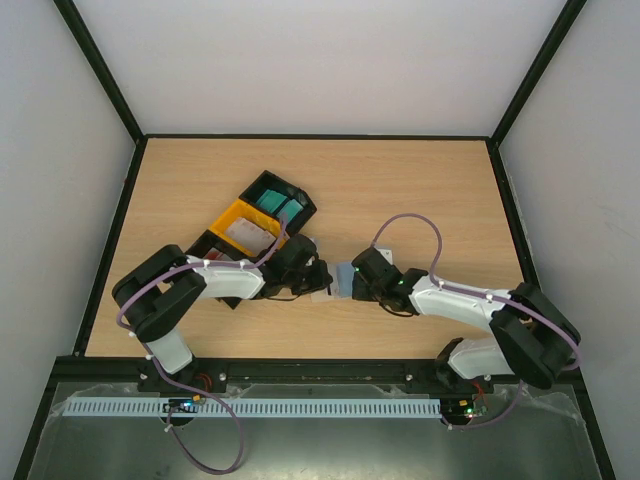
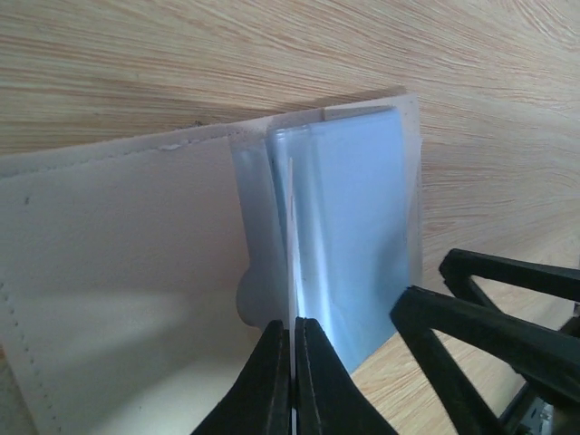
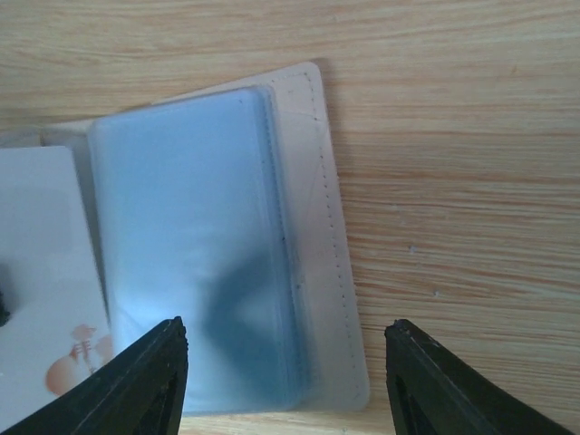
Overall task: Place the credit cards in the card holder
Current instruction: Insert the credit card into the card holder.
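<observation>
Left gripper is pinching a white credit card at the open card holder lying between the arms; right gripper is hovering open above it

Your overhead view is bright and evenly lit, with faint shadows beside the arms. Your wrist views are softer: the near fingers blur, and a grey shadow crosses the card holder.
</observation>
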`<state>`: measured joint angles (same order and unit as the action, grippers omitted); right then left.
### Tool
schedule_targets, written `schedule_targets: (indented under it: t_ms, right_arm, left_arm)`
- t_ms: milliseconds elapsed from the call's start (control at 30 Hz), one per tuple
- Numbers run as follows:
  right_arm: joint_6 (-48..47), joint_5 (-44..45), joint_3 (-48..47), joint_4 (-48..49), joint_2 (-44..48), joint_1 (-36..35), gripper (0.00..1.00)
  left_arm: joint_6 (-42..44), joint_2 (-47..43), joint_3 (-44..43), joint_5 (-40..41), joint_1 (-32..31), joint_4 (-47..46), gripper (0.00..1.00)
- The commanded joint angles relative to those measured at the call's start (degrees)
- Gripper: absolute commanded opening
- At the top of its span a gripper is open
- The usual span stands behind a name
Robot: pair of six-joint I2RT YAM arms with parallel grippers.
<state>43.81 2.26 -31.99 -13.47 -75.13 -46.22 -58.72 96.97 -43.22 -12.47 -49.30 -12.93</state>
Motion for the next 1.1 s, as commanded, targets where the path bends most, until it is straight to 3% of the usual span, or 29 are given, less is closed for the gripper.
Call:
schedule_targets:
  t_ms: [0, 267, 467, 600, 900, 1067]
  right_arm:
    - [-0.94, 1.08, -0.64, -0.22, -2.79, -0.55, 0.56]
    - [-0.05, 4.66, -1.37, -3.43, -4.06, -0.9, 0.5]
    - [0.07, 4.55, -1.83, -3.93, -4.51, -0.89, 0.55]
    - [0.74, 1.78, -0.43, -1.92, -4.62, -0.87, 0.54]
    - [5.9, -5.2, 3.55, 3.47, -0.72, -0.95, 0.42]
    - [6.5, -5.91, 4.11, 3.91, -0.93, -0.91, 0.41]
  left_arm:
    - [-2.14, 0.11, 0.06, -1.92, 0.71, -2.04, 0.03]
    - [-3.91, -1.93, 2.18, -1.75, 0.9, -4.27, 0.03]
    - [-5.56, -3.56, 3.32, -1.99, 1.16, -6.74, 0.03]
    - [-5.72, -2.47, 2.97, -2.49, 1.31, -7.8, 0.03]
    - [-5.79, -0.55, 4.94, -5.72, 3.1, -10.99, 0.02]
    - [-6.18, 1.51, 5.58, -8.77, 3.27, -13.69, 0.03]
